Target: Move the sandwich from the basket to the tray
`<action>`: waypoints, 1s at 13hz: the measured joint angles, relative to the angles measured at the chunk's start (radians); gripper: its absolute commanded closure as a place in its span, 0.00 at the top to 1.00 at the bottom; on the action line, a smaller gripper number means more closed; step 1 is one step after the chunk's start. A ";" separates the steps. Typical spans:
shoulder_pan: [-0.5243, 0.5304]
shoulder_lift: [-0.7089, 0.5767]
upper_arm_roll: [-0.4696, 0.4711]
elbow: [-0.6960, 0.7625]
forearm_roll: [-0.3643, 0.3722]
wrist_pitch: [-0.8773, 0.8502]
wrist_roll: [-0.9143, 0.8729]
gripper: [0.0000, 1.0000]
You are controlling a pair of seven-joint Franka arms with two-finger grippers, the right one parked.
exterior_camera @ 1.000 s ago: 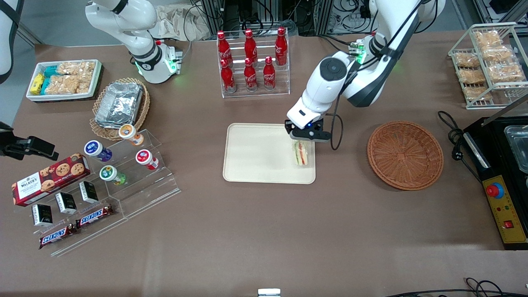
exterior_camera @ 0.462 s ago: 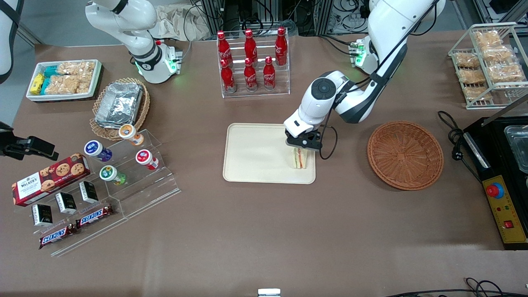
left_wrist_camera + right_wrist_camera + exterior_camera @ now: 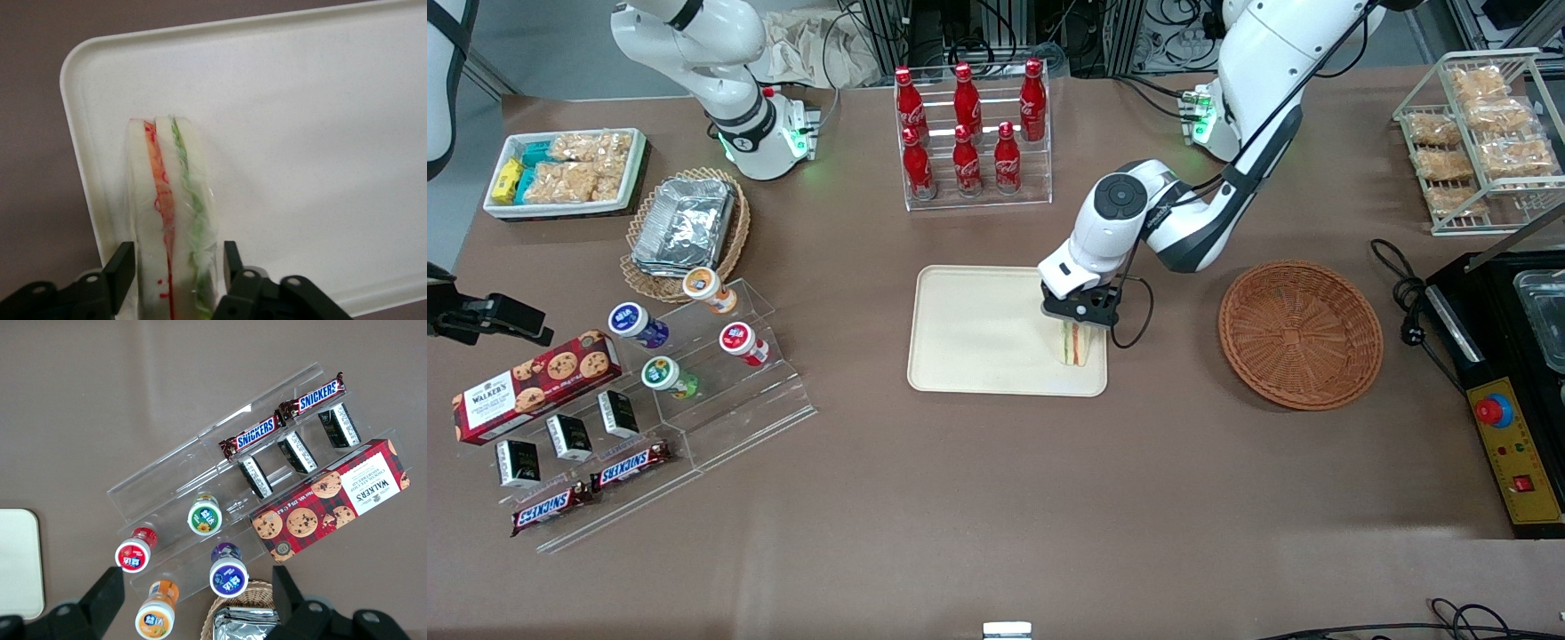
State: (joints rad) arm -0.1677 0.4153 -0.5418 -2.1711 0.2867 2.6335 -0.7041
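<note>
On the brown matte surface toward the parked arm's end, a red tartan cookie box reads "WALKER'S", and two brown-wrapped bars read "SNICKERS" on a clear acrylic stepped stand. Farther from the front camera stands a tan wicker basket of crinkled foil containers. Six glossy red Coca-Cola bottles fill a clear rack nearer the middle.

The tray, smooth cream plastic with rounded corners and a low rim, lies flat in the middle. The sandwich stands on edge on the tray, close to the rim toward the working arm's end: a wedge of white bread with an orange layer and a frilly green layer, under a clear film. The gripper is just above it, and in the wrist view its black jaws stand apart on either side of the sandwich, not gripping it.

The basket, round, shallow, reddish-brown woven wicker, sits well apart toward the working arm's end.
</note>
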 measured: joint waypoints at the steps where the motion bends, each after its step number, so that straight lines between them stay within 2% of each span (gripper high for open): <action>1: 0.003 0.000 0.000 0.009 0.002 -0.002 -0.025 1.00; 3: 0.004 -0.005 0.000 0.051 0.006 -0.060 -0.068 1.00; 6: 0.007 -0.050 -0.002 0.223 -0.006 -0.344 -0.094 1.00; 9: 0.040 -0.128 0.000 0.439 -0.082 -0.622 -0.094 1.00; 11: 0.082 -0.200 0.011 0.511 -0.125 -0.722 -0.093 1.00; 13: 0.071 -0.295 0.108 0.520 -0.174 -0.782 -0.052 1.00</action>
State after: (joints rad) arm -0.0965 0.1205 -0.4333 -1.6508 0.1127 1.8514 -0.7562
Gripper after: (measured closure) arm 0.000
